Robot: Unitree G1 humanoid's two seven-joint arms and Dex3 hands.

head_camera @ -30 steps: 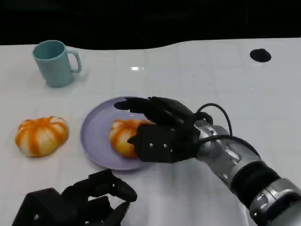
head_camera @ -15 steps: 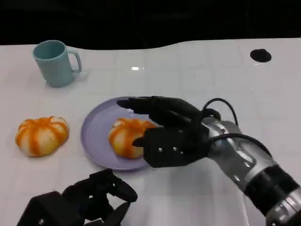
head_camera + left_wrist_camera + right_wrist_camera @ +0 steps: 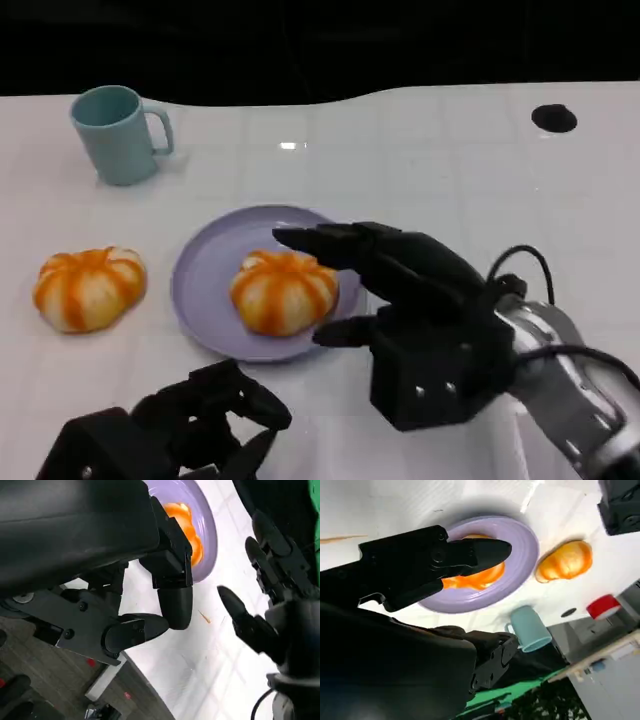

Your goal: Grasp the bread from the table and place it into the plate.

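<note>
An orange-and-white striped bread (image 3: 284, 290) lies on the lavender plate (image 3: 205, 265) at the table's middle; it shows in the left wrist view (image 3: 189, 532) and in the right wrist view (image 3: 472, 578) too. A second bread (image 3: 88, 287) of the same look lies on the table left of the plate. My right hand (image 3: 420, 325) hangs open just right of the plate, fingers spread toward the bread, holding nothing. My left hand (image 3: 165, 430) rests low at the near edge with its fingers curled, nothing in it.
A teal mug (image 3: 118, 133) stands at the far left. A black round hole (image 3: 553, 117) sits in the table at the far right. White tabletop stretches beyond the plate and to the right.
My right hand has let go of the bread on the plate and drawn back toward me and to the right. The bread stays on the plate. The left hand has not moved.
</note>
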